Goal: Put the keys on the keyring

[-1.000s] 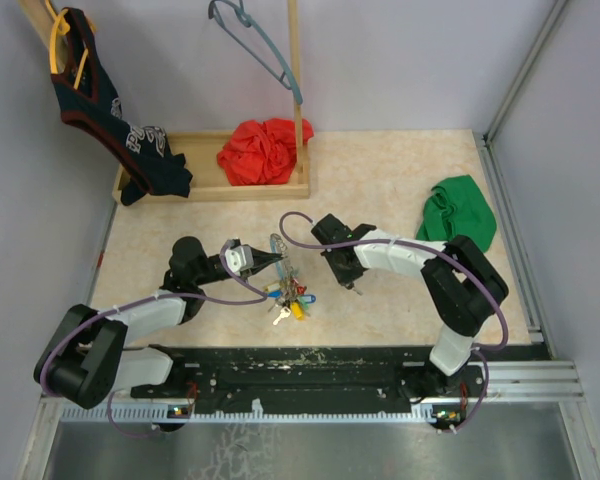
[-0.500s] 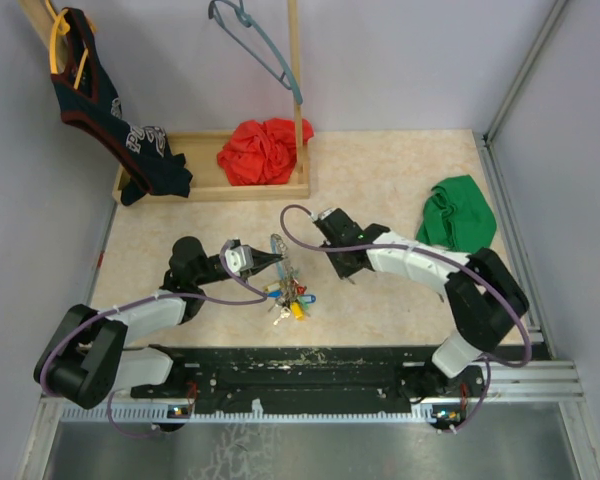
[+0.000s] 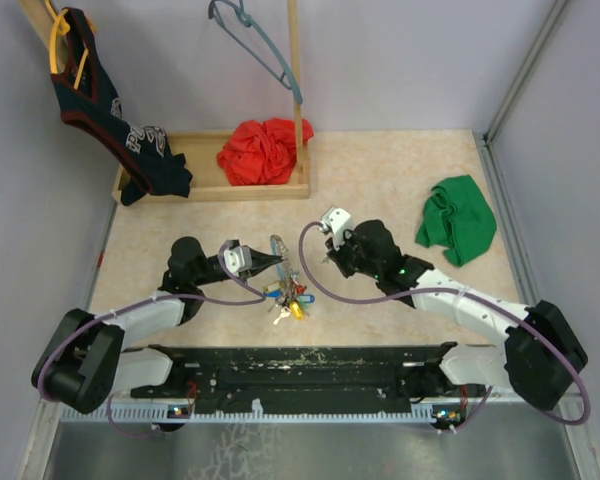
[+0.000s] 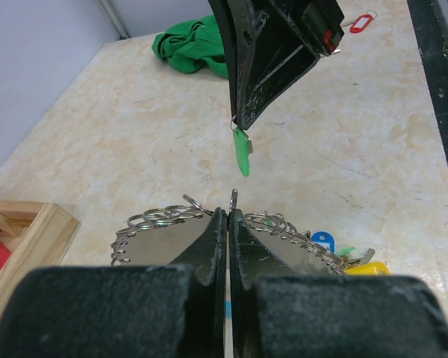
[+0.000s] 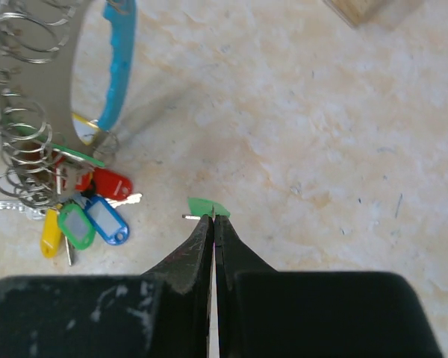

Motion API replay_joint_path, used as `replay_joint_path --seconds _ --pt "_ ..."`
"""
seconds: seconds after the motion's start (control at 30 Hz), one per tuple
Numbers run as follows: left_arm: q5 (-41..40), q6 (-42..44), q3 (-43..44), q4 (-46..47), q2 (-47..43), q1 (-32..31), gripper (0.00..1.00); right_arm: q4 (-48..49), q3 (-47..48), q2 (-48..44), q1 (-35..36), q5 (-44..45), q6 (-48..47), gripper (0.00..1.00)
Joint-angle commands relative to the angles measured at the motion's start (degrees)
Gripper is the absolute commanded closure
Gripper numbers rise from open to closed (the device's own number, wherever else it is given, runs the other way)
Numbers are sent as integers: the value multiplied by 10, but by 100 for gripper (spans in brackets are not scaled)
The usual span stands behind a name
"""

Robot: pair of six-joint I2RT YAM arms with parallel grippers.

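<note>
The keys (image 3: 291,298) lie bunched on the table (image 3: 400,180), hanging from the keyring (image 3: 278,248). The left gripper (image 3: 268,262) pinches that stiff ring upright. Just past it, the right gripper (image 5: 213,218) pinches a green key (image 5: 207,206) by its flat tag. It looks light and slippery, so grip it tight.

Left gripper (image 4: 229,215) jaws pinch the keyring (image 4: 153,240), green-tagged key (image 4: 243,153) dangling beyond

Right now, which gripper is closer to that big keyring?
Left. The left gripper is clamped on the keyring itself; the right gripper hangs just beside it, pinching a green-tagged key.
</note>
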Motion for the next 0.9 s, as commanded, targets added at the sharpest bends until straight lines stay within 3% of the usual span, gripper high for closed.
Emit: replay_joint_path --seconds 0.0,0.1,0.3,0.53,0.87 --pt "22 -12 12 15 -15 4 99 187 -34 -35 -20 -117 -25 100" --pt "28 -15 16 9 -11 5 99 189 -21 -24 -31 -179 -23 100" --pt "47 -10 20 4 -7 5 99 294 -54 -28 -37 -281 -67 100" --pt "91 16 33 -20 0 4 99 273 -35 -3 -47 -419 -146 100" --pt "97 45 33 -28 0 5 100 208 -13 3 -46 -486 -208 100"
